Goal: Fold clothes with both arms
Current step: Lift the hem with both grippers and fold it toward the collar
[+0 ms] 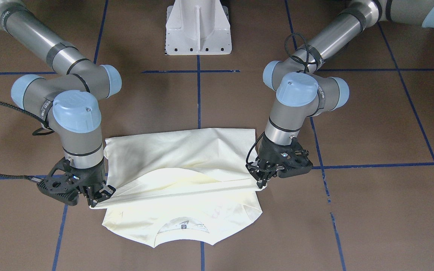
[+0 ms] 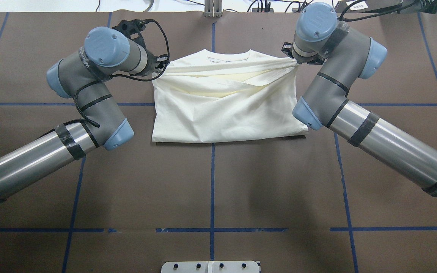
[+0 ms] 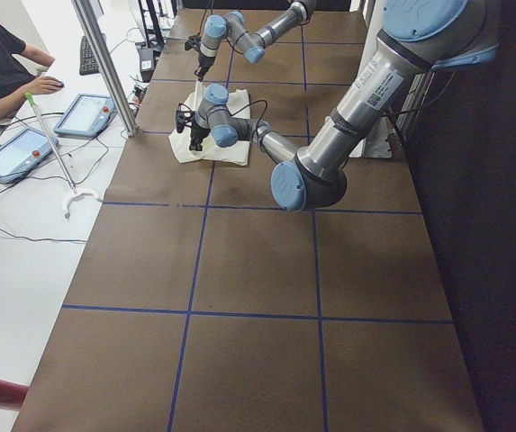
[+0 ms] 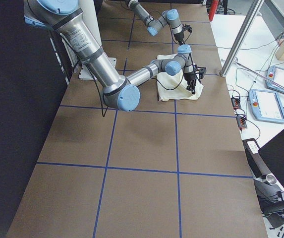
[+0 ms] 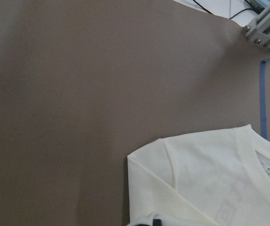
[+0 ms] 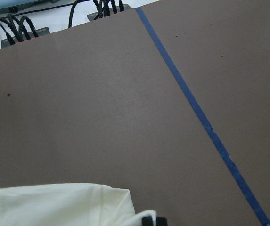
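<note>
Cream T-shirt stretched over the worktop.
Its lifted fold is clamped at either end in the jaws of the left arm and right arm.

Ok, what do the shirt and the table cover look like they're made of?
The shirt looks like a soft, matte cream knit, probably cotton jersey: it drapes and creases where it is lifted. The table cover looks like matte brown paper or thin board, I can't tell which: it lies flat, shows no sheen, and is gridded with blue tape.
</note>
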`<state>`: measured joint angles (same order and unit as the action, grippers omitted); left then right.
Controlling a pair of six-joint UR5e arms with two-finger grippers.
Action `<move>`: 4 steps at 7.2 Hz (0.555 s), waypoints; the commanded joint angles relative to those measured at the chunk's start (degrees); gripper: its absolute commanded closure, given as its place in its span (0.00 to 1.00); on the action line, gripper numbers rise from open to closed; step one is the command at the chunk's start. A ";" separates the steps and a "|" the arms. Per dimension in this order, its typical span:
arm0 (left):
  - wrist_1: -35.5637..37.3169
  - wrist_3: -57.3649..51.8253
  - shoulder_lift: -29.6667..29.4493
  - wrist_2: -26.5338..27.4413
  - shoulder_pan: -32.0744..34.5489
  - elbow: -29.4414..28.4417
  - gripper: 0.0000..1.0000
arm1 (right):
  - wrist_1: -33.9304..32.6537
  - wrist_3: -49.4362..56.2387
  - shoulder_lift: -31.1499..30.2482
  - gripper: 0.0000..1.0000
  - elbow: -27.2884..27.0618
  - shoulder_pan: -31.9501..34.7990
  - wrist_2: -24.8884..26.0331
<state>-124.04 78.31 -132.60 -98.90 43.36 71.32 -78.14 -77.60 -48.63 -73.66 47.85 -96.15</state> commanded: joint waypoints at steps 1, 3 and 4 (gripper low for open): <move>-1.12 -0.44 -1.86 0.63 0.24 -3.54 1.00 | 0.18 0.26 1.69 1.00 2.29 -0.04 0.09; -6.02 -0.96 -2.65 1.16 0.41 -8.28 0.87 | 0.18 0.44 1.96 1.00 3.44 -0.04 0.53; -6.04 -1.14 -2.75 1.16 0.41 -8.48 0.76 | 0.18 0.44 2.13 0.92 3.53 -0.56 0.44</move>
<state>-129.13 77.37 -135.03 -97.81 43.72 63.99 -77.96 -77.21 -46.72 -70.44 47.70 -95.72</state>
